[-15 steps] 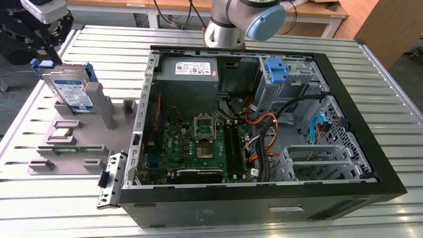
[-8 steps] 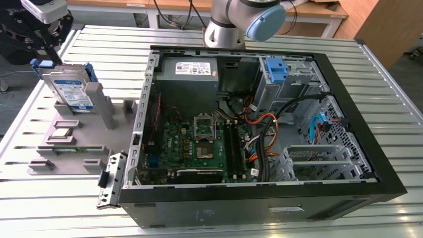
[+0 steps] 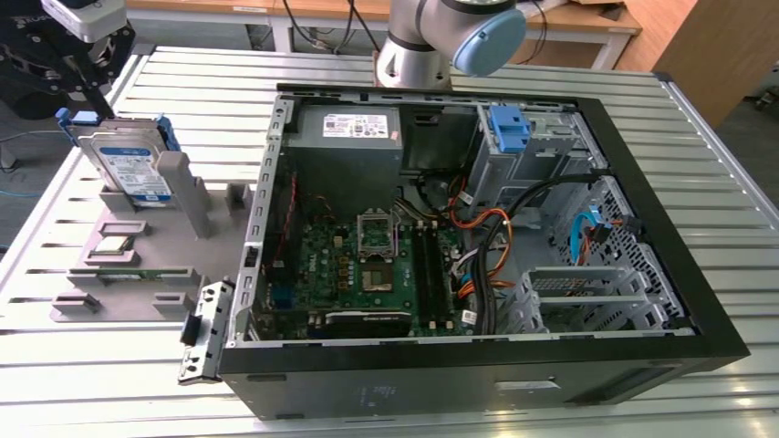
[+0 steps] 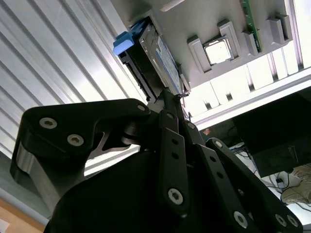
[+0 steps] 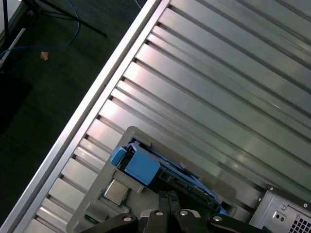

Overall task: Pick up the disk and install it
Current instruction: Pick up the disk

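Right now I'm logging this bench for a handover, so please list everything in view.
disk: one, silver-black in a blue carrier, upright in the holder at the exterior view's left
holder: one, grey, on the table beside the case
processor chip: one, silver, lying in the holder
memory stick: one, green, lying in the holder
computer case: one, black, open on its side
motherboard: one, green, inside the case
power supply: one, grey, inside the case
bracket: one, blue, on the drive cage
table: one, silver, slatted
arm: one, grey, behind the case
gripper: one, black, at the disk's top
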Robot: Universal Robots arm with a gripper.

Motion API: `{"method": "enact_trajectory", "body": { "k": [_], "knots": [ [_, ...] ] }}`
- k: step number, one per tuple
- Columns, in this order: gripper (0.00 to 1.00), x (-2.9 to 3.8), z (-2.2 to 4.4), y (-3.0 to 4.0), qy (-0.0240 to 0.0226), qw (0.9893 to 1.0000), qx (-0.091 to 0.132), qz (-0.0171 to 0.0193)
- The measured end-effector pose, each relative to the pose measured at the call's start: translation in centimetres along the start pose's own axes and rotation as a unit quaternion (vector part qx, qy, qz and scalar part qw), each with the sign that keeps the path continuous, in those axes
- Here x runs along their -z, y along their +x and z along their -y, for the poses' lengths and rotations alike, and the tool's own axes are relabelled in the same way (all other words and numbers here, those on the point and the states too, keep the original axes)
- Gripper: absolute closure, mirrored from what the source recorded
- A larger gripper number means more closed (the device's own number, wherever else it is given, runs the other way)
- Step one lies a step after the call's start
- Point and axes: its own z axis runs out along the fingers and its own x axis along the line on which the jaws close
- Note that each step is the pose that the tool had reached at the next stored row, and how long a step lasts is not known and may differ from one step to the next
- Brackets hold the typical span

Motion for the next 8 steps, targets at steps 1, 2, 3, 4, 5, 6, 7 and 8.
{"method": "enact_trajectory", "body": {
  "k": [1, 2, 3, 4, 5, 6, 7, 8],
  "knots": [
    [0.9, 0.0, 0.0, 0.0, 0.0, 1.0, 0.001, -0.0001],
    [0.9, 0.0, 0.0, 0.0, -0.0001, 1.0, 0.003, -0.0001],
    [0.9, 0.0, 0.0, 0.0, -0.0001, 1.0, 0.004, -0.0002],
    [0.9, 0.0, 0.0, 0.0, -0.0002, 1.0, 0.005, -0.0002],
    [0.9, 0.0, 0.0, 0.0, -0.0002, 1.0, 0.006, -0.0003],
    [0.9, 0.0, 0.0, 0.0, -0.0002, 1.0, 0.007, -0.0004],
    [0.9, 0.0, 0.0, 0.0, -0.0003, 1.0, 0.009, -0.0005],
    [0.9, 0.0, 0.0, 0.0, -0.0003, 1.0, 0.01, -0.0005]
  ]
}}
